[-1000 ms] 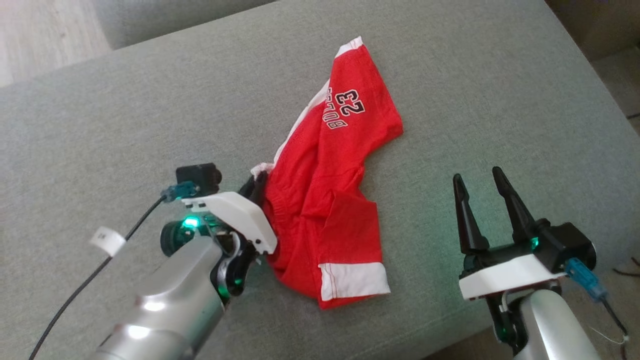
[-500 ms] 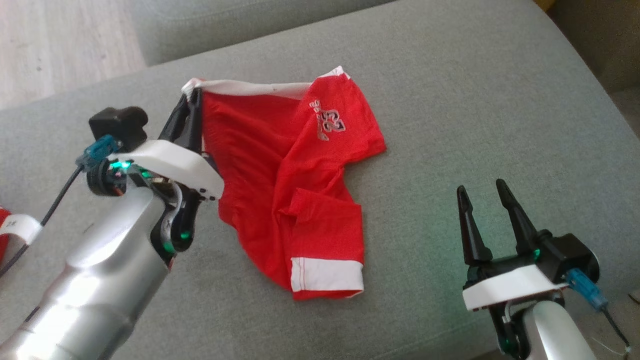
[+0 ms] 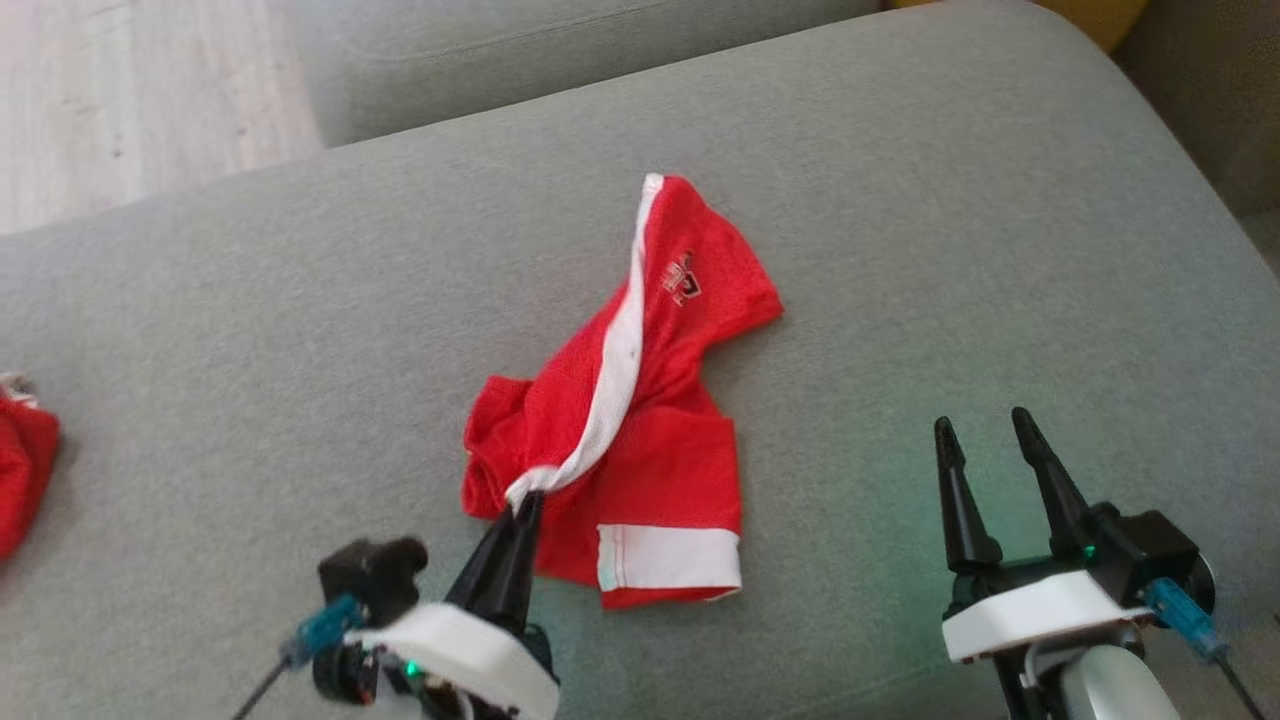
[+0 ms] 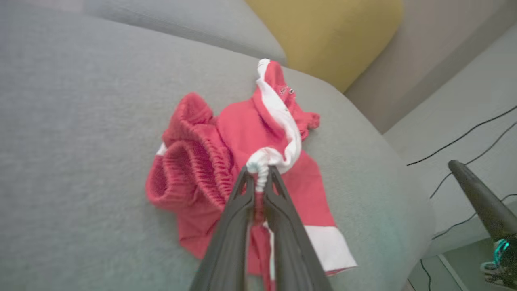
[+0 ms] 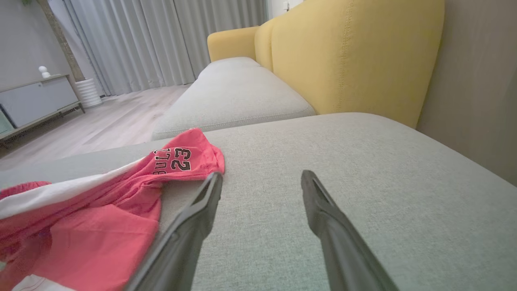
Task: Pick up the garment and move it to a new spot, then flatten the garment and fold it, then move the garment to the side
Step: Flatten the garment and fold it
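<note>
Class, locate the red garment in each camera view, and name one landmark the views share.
Head view: red garment at centre, on the grey cushion.
Left wrist view: centre, its white stripe pinched in shut jaws.
Right wrist view: lower left, beside open jaws.
Shared landmark: the white stripe.

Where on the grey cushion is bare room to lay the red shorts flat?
Bare patch of grey fabric cushion between the red-and-white shorts and the red cloth at left; another beyond the shorts. Tighter between shorts and right pincer.
</note>
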Available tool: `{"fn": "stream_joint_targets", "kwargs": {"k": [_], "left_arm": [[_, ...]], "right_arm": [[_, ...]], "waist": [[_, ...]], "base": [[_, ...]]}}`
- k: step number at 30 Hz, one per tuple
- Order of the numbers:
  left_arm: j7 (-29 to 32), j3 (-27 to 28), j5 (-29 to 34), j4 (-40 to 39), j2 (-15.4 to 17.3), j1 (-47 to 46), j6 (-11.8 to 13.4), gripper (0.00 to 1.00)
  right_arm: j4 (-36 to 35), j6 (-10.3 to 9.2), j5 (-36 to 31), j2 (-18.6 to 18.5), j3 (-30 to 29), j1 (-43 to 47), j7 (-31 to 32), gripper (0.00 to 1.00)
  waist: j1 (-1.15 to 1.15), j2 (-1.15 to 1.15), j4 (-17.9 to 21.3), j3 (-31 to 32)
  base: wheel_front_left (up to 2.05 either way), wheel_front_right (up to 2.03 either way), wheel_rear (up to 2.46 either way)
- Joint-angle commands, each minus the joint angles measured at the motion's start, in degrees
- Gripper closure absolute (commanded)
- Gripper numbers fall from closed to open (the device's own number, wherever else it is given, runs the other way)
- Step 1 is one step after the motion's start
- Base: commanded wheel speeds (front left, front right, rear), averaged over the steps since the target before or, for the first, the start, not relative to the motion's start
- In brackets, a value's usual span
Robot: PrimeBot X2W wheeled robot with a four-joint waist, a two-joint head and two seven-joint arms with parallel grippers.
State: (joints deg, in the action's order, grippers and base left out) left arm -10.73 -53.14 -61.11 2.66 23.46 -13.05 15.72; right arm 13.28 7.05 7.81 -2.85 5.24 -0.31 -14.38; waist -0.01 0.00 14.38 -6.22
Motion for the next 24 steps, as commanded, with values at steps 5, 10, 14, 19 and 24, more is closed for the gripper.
{"fn": "stream_joint_targets", "kwargs": {"k": [5, 10, 14, 19, 24], "left_arm": [[-3.2, 3.0, 1.7, 1.5, -1.2, -0.3, 0.9, 1.00], [-3.9, 3.0, 3.0, 4.1, -2.8, 2.4, -0.6, 1.00], [-4.1, 3.0, 4.4, 5.7, -2.9, 3.8, -1.4, 0.54], [-4.2, 4.5, 4.8, 6.9, -2.9, 5.6, -1.4, 0.00], [-3.5, 5.9, 4.3, 6.0, 0.0, 8.2, 0.6, 0.00]], "right_arm": [[-1.8, 0.44, -0.2, 0.0, 1.7, -1.1, -0.6, 0.00], [-1.5, 0.44, -0.2, 0.0, 2.1, -1.2, -0.6, 0.00], [-1.4, 0.44, -0.5, 0.0, 2.2, -0.8, -0.6, 0.00], [-1.2, 0.44, -0.4, 0.0, 2.4, -0.7, -0.6, 0.00], [-1.3, 0.44, -0.3, 0.0, 2.3, -0.4, -0.6, 0.00]], "waist": [[0.01, 0.00, -1.6, 0.4], [0.01, 0.00, -1.9, 1.1], [0.01, 0.00, -1.9, 1.5], [0.01, 0.00, -1.5, 1.9], [0.01, 0.00, -0.8, 2.3]], "base": [[0.00, 0.00, 0.00], [0.00, 0.00, 0.00], [0.00, 0.00, 0.00], [0.00, 0.00, 0.00], [0.00, 0.00, 0.00]]}}
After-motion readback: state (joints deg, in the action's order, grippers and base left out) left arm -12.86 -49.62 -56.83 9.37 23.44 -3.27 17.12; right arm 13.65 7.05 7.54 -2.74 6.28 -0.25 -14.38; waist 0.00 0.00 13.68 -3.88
